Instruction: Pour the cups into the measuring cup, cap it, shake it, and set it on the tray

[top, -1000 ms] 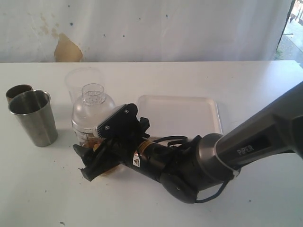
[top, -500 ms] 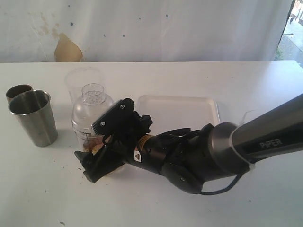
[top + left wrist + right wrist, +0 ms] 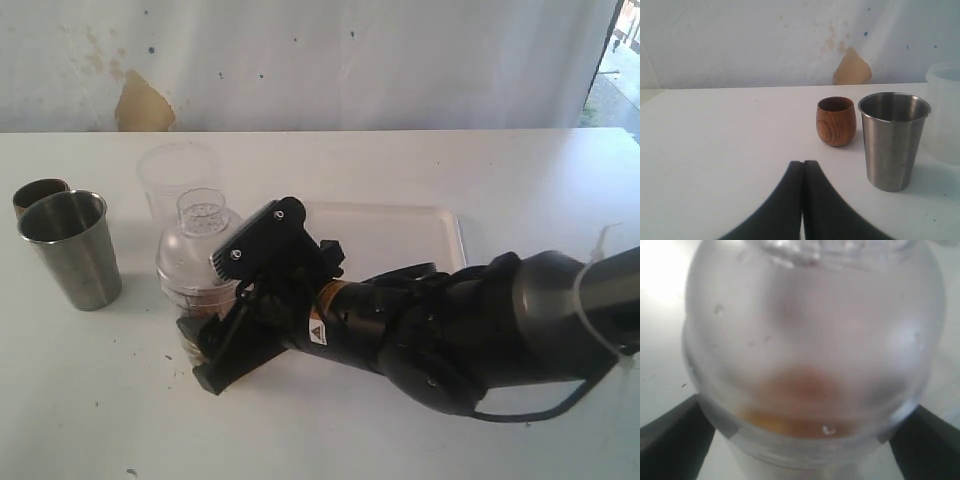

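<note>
Right gripper (image 3: 208,352) grips the capped measuring cup (image 3: 200,255) low on its body, one finger on either side, amber liquid inside. The cup sits just beside the white tray (image 3: 400,225), not on it, with the steel cup (image 3: 65,245) well apart.

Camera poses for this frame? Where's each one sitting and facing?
Exterior: high, off-arm, looking down on table; right arm reaches in, right claw closed around measuring cup.
Left wrist: low, facing wooden cup and steel cup; shut left claw shows.
Right wrist: close on measuring cup; claw fingers flank it.
Shared: exterior and left wrist both show steel cup.
</note>
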`<action>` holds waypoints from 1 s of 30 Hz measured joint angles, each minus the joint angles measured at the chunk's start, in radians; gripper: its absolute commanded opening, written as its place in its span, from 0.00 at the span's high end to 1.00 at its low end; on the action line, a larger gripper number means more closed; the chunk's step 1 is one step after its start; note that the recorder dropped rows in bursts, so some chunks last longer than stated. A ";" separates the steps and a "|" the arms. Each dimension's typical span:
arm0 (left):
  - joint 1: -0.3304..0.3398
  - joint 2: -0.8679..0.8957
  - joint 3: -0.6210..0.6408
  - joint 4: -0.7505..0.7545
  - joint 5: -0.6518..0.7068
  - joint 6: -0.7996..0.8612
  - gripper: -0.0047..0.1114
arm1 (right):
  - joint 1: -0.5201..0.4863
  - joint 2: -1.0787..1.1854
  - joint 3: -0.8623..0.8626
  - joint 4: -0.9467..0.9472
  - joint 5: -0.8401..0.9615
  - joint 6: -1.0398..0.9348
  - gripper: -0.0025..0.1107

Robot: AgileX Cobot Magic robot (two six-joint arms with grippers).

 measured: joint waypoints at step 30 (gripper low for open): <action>0.000 0.000 0.000 0.000 0.000 0.000 0.96 | 0.006 -0.009 0.053 0.166 -0.091 -0.107 0.16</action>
